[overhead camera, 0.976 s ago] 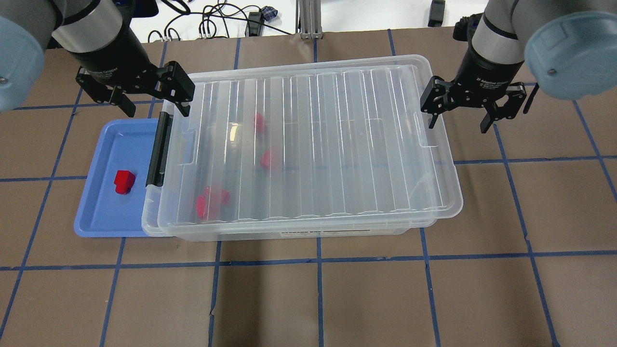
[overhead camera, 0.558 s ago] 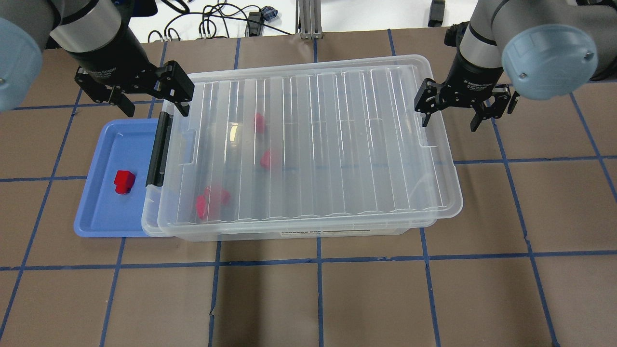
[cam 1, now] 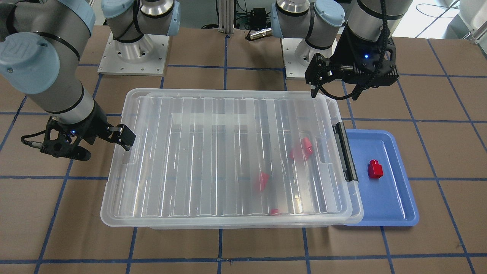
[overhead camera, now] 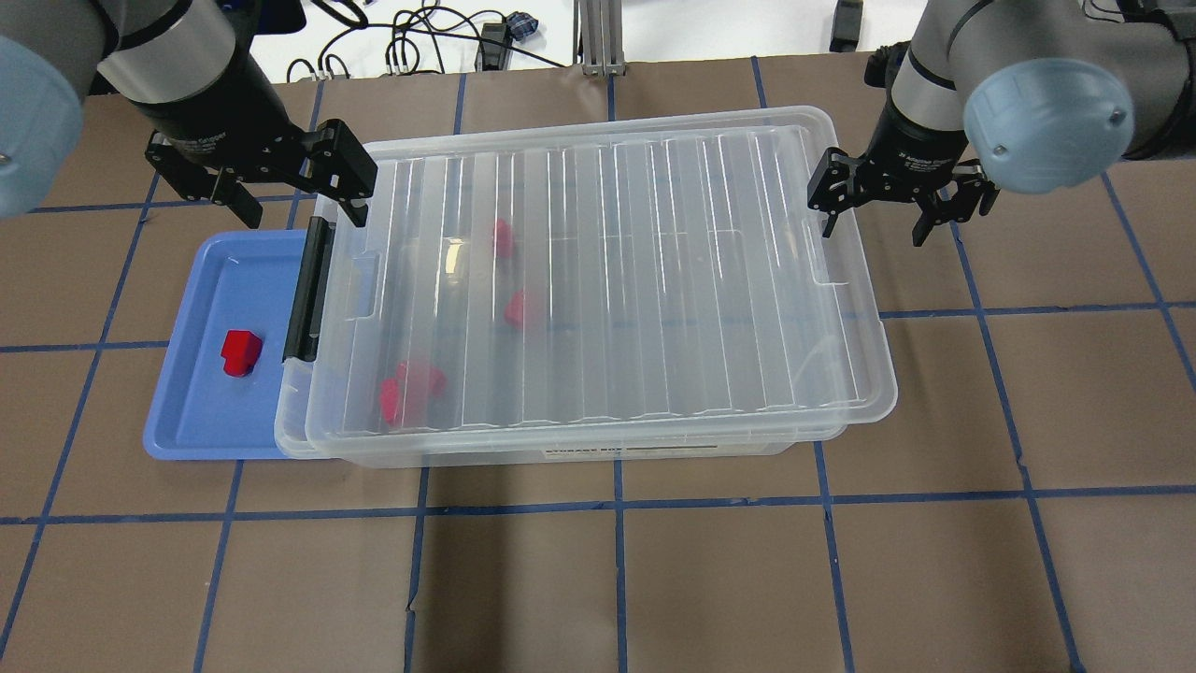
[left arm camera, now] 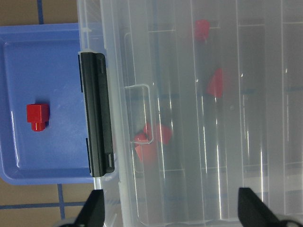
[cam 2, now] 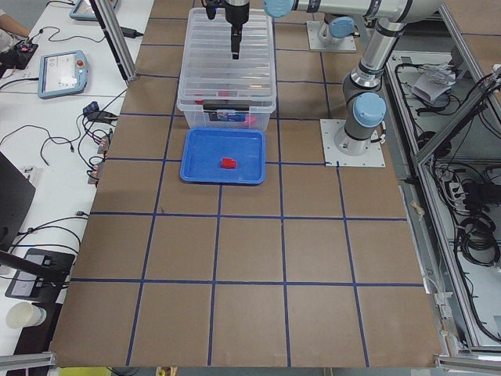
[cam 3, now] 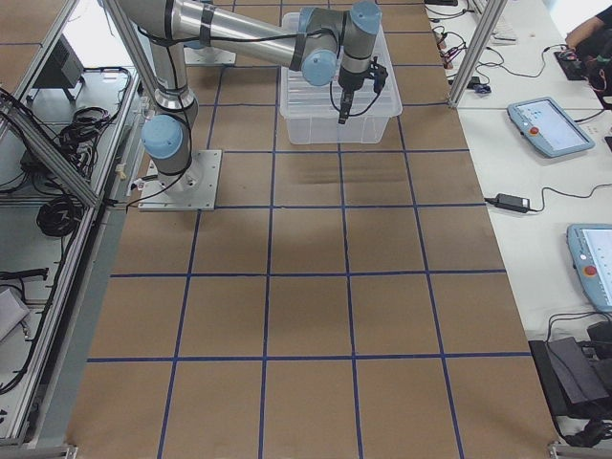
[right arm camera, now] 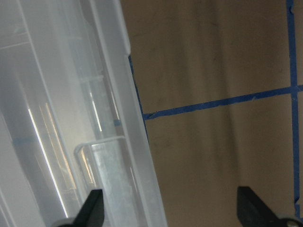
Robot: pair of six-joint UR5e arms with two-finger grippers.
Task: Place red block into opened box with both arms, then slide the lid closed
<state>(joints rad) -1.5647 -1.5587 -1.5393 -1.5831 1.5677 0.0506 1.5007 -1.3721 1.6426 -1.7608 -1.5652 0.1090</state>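
The clear box (overhead camera: 467, 455) lies across the table with the ribbed lid (overhead camera: 654, 280) on top, shifted a little right, so the black latch bar (overhead camera: 308, 290) is uncovered. Several red blocks (overhead camera: 519, 308) show through the lid. One red block (overhead camera: 240, 352) lies on the blue tray (overhead camera: 196, 411). My left gripper (overhead camera: 301, 210) hangs open over the box's far left corner, and the left wrist view looks down on the latch bar (left arm camera: 97, 113). Also open, my right gripper (overhead camera: 875, 229) straddles the lid's right rim (right arm camera: 137, 156), one finger over the lid and one over the table.
The blue tray sits tucked against the box's left end. Cables (overhead camera: 411, 47) and an aluminium post (overhead camera: 598, 37) lie past the far table edge. Both arm bases (cam 1: 133, 57) stand on the near side of the box. Brown paper with a blue tape grid (overhead camera: 617, 509) covers the table.
My right gripper has shifted left and slightly back toward the lid's right end, with its wrist turning. The left arm, lid, box and blocks have stayed put.
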